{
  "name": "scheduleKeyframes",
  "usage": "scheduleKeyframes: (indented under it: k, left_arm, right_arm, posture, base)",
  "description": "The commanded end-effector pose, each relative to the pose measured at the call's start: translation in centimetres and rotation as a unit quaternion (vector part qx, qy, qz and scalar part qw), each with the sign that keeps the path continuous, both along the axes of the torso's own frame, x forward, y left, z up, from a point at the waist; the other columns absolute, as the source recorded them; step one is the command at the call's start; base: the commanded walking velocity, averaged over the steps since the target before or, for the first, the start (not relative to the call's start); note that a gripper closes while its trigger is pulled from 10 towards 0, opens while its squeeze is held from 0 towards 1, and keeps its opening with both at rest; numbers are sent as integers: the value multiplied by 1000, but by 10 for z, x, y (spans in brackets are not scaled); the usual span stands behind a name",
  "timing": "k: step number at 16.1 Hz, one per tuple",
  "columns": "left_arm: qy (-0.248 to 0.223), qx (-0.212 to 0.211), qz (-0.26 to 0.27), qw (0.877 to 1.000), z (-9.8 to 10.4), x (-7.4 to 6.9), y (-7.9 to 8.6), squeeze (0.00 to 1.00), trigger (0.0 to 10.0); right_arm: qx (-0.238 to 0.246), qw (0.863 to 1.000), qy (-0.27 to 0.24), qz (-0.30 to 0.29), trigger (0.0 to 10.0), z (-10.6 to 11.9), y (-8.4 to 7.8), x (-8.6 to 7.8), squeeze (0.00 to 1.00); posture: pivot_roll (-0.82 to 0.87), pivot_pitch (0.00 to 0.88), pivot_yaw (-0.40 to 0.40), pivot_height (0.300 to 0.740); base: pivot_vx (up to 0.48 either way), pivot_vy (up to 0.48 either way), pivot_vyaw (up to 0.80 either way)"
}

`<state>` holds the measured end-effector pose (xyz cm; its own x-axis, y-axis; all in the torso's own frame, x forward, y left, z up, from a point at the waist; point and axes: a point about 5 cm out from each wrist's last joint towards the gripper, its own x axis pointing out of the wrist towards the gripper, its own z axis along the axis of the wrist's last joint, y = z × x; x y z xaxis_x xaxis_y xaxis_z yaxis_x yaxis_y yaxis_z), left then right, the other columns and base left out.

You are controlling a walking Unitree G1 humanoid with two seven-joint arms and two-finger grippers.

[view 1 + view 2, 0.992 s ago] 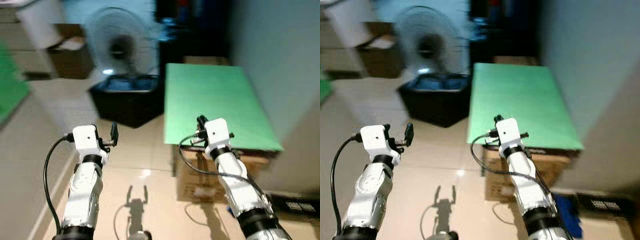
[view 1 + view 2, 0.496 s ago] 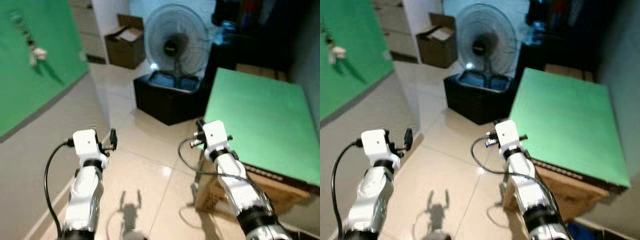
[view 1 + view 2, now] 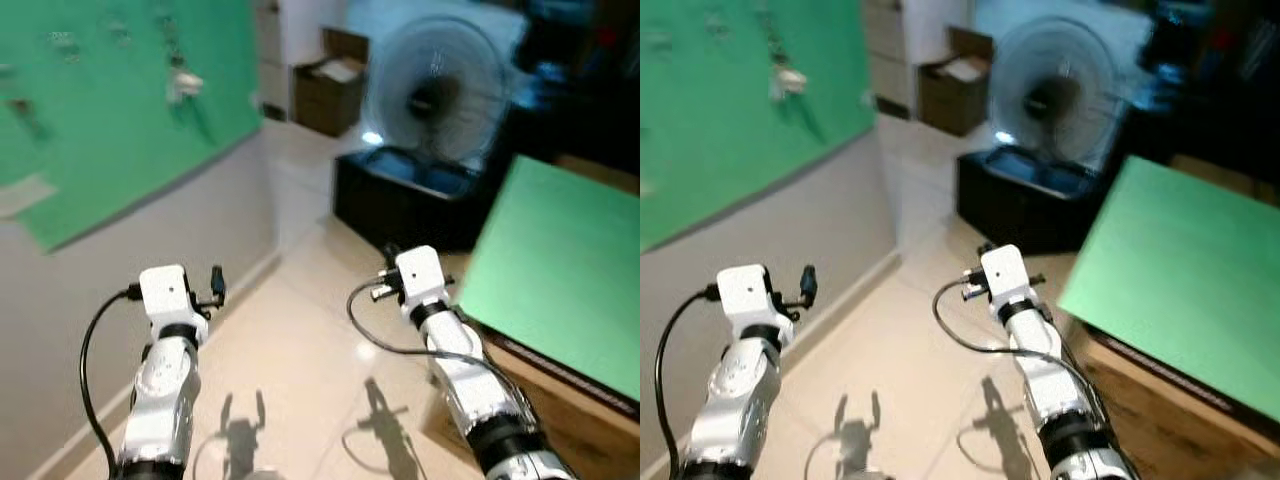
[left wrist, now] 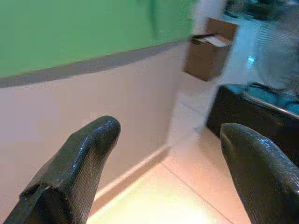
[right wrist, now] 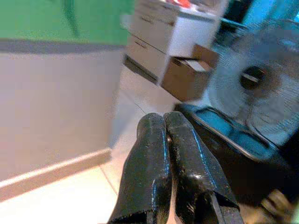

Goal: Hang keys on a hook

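Note:
A green board (image 3: 110, 110) covers the wall on my left, blurred. Small hooks show on it, and a pale item (image 3: 184, 84) hangs near its far end. I cannot make out any keys. My left gripper (image 3: 216, 285) is held out at waist height over the tiled floor. In the left wrist view it (image 4: 168, 135) stands open with nothing between the fingers. My right gripper (image 3: 388, 262) is raised to the same height beside the green table (image 3: 570, 270). The right wrist view shows its fingers (image 5: 164, 119) shut together, with nothing visible between them.
A standing fan (image 3: 440, 100) and a black bin (image 3: 410, 195) stand ahead. A cardboard box (image 3: 330, 95) sits by white drawers (image 5: 154, 32) farther back. The green table rests on a cardboard box at my right. Bare tiled floor (image 3: 300, 360) lies between the wall and the table.
The whole view has swung left, so the camera turned: the green wall board has come into sight and the table has slid to the right edge. Both arms keep their pose.

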<state>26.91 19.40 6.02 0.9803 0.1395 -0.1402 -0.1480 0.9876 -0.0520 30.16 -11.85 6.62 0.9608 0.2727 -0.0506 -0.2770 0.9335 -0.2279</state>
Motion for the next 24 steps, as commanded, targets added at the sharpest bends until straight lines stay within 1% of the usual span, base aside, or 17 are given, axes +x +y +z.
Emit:
scheduleKeyframes:
  k: [1,3,6,9,17,18,19,22,24]
  left_arm:
    - [15,8,-1,1000,-4,0,-3,0,10000]
    - [25,17,6,1000,-6,0,-1,0,10000]
    - [31,22,7,999,-7,1,-2,0,10000]
    - [42,37,10,998,-9,1,-2,0,10000]
    - [47,40,13,998,-10,0,-2,0,10000]
    - [47,40,13,998,-11,0,-2,0,10000]
    - [48,41,13,998,-11,1,-2,0,10000]
    - [51,41,11,998,-11,1,-2,0,10000]
    - [60,48,7,997,-13,1,-3,0,10000]
  right_arm:
    - [-5,1000,2,-7,0,-1,-6,1,0]
    - [-6,1000,4,-4,0,-3,-4,-1,0]
    - [-6,1000,10,-8,0,-7,-6,-2,0]
    - [-7,1000,15,-9,0,-10,-7,-3,0]
    - [-13,1000,24,-7,0,-14,-7,-3,0]
    - [-12,1000,26,-7,0,-14,-7,-3,0]
    - [2,999,33,-11,0,-16,-7,-3,0]
    - [-6,999,34,-6,0,-17,-5,-3,0]
    - [-15,999,31,-3,0,-17,-4,-5,0]
  posture:
    - [-97,0,6,740]
    - [-101,0,7,740]
    - [-101,0,9,740]
    - [-100,0,10,740]
    - [-95,0,5,740]
    - [-95,0,6,740]
    - [-95,0,7,740]
    - [-99,0,8,740]
    - [-98,0,9,740]
  base:
    - [0,0,800]
    - [0,0,800]
    - [0,0,800]
    - [0,0,800]
    - [0,0,800]
    - [0,0,800]
    - [0,0,800]
    - [0,0,0]
    - [0,0,0]
